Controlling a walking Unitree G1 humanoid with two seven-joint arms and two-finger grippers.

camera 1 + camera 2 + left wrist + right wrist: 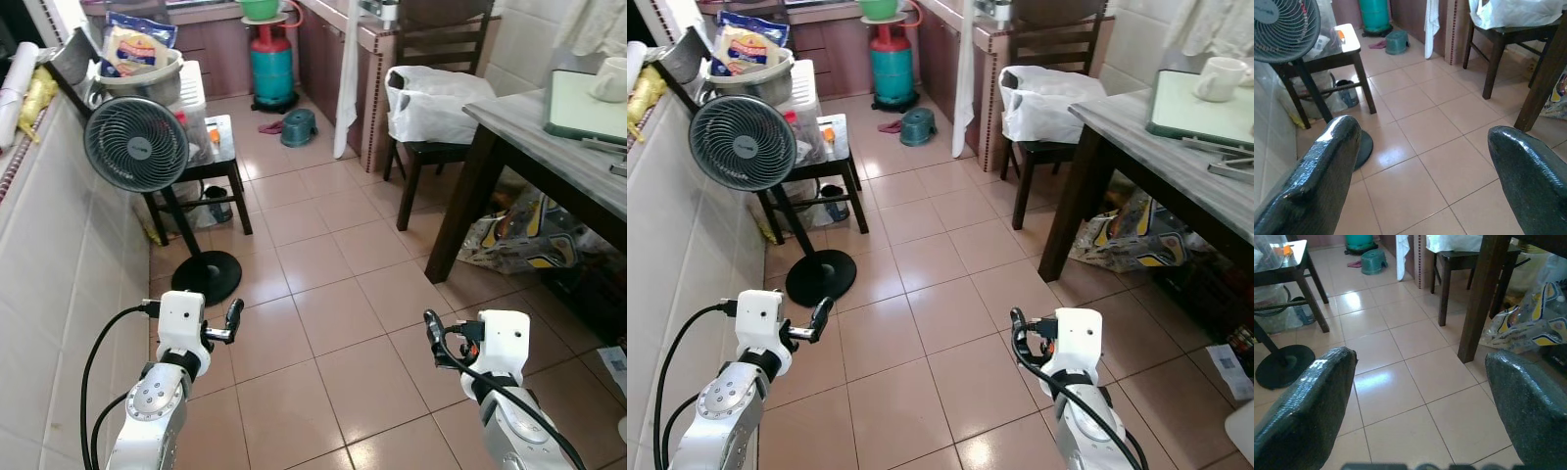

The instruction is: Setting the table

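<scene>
1. I have the left gripper held high over the tiled floor, at about table-top height, fingers spread wide apart with nothing between them.
2. My right gripper is at about the same height beside it, its fingers also spread and pinching nothing.
3. The table I am to set stands ahead and to the right of the right gripper, well apart from it; its dark leg rises just beyond the right gripper's fingers in the wrist view.
4. On the tabletop I see a pale green tray with a white cup on it, far forward of the right gripper.
5. Under the table, ahead of the right gripper, lies a crumpled printed bag.
6. A dark wooden chair carrying a white plastic bag sits beyond the table's near corner, well ahead of both grippers.
7. Ahead of the left gripper stands a pedestal fan, its round base on the tiles near that gripper.
8. Behind the fan is a small dark side table, and further off a teal gas cylinder.
</scene>
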